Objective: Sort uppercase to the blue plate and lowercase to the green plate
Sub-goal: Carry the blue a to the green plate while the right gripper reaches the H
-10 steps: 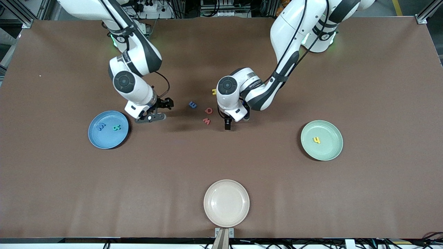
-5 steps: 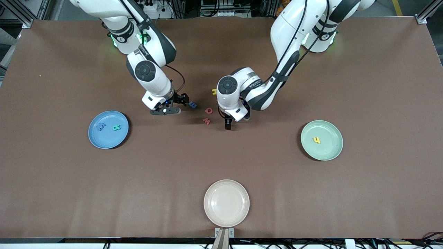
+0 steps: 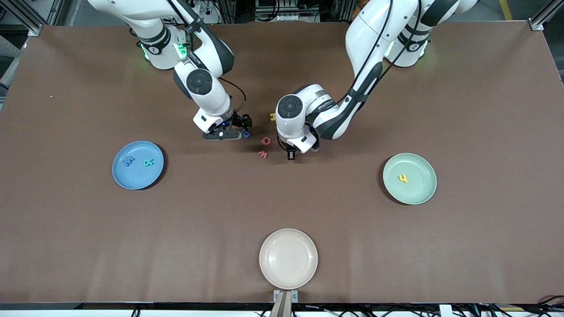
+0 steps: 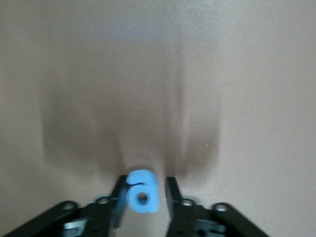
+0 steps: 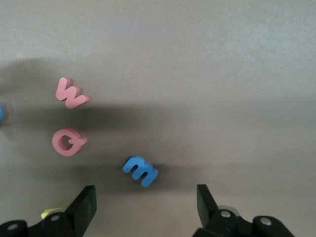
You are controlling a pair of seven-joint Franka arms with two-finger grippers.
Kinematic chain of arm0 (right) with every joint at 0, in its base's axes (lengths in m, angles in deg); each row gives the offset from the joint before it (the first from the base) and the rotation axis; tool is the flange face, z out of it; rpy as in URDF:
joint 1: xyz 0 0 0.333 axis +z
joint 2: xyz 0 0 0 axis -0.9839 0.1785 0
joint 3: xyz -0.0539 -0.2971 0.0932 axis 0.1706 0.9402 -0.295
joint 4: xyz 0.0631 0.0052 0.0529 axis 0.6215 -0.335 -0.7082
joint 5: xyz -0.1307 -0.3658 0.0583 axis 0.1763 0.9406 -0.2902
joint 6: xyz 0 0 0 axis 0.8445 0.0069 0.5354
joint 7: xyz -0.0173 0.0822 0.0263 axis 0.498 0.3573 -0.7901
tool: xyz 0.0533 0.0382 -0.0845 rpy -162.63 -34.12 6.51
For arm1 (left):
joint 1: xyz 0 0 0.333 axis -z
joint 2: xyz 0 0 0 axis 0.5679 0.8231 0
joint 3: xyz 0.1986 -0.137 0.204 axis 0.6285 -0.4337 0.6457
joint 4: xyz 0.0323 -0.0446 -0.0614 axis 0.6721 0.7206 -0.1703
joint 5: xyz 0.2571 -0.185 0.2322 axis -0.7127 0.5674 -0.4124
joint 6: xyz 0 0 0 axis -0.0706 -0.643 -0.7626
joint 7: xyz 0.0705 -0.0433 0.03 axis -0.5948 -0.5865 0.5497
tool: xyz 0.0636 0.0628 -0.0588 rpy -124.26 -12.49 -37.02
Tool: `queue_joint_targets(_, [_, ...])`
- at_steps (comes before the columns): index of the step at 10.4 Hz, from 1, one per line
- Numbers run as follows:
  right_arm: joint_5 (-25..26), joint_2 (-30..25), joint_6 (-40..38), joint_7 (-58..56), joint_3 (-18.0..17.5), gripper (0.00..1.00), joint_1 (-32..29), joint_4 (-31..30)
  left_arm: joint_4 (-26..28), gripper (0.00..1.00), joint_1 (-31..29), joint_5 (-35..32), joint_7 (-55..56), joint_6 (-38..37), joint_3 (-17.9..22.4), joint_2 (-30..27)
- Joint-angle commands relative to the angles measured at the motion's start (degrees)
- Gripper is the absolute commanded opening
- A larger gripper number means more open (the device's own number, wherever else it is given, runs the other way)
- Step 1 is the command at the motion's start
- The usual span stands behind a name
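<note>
In the left wrist view my left gripper (image 4: 143,190) is closing around a small blue a (image 4: 142,193); in the front view this gripper (image 3: 291,155) hangs beside the red w (image 3: 263,154) and hides the a. My right gripper (image 3: 236,128) stands open just over a small blue m (image 3: 246,133), which lies ahead of its wide-apart fingers (image 5: 87,201). The red Q (image 5: 68,142) and red w (image 5: 71,94) lie near the blue m (image 5: 140,170). A yellow H (image 3: 272,117) lies by the left hand. The blue plate (image 3: 121,176) holds a blue M (image 3: 128,161) and teal R (image 3: 148,163). The green plate (image 3: 423,191) holds a yellow h (image 3: 402,178).
A cream plate (image 3: 288,258) sits at the table edge nearest the front camera, midway between the two arms' ends. Bare brown table stretches between the three plates.
My right arm has swung from beside the blue plate to the middle letters and now hangs over the blue m. My left gripper has begun closing around the blue a and stayed in place.
</note>
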Motion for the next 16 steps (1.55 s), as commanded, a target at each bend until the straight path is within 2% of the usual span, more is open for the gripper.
queue_joint_targets(1, [3.8,1.4,1.0,9.2,-0.1,0.91,3.8,-0.1,1.3,0.0,0.2,0.2,1.0,0.1,0.5,-0.1])
queue_joint_targets(2, [8.2,2.1,1.0,16.0,-0.1,0.91,5.7,0.0,1.3,0.0,0.1,0.2,1.0,-0.1,0.5,-0.2])
queue_joint_targets(4, [21.0,4.4,1.1,31.1,-0.2,0.91,9.0,0.8,0.9,0.0,-1.2,-1.8,1.0,-2.9,1.2,-1.1])
queue_joint_targets(5, [24.7,5.2,1.5,36.6,-0.3,0.91,10.3,1.1,0.9,0.0,-2.1,-2.3,0.7,-3.7,1.7,-2.2])
queue_joint_targets(9, [25.2,6.7,1.1,48.4,-5.6,0.91,11.8,4.2,0.9,0.0,-9.4,-2.8,-5.6,-7.3,3.0,-7.6])
queue_joint_targets(15, [28.6,12.6,0.8,52.6,-4.8,0.9,15.6,10.4,0.9,0.0,-21.0,-2.8,-21.7,-12.5,2.8,-10.1])
queue_joint_targets(16, [31.0,13.3,0.8,52.6,-4.2,0.89,15.6,10.9,1.1,0.0,-23.1,-2.8,-24.2,-13.9,2.8,-10.2])
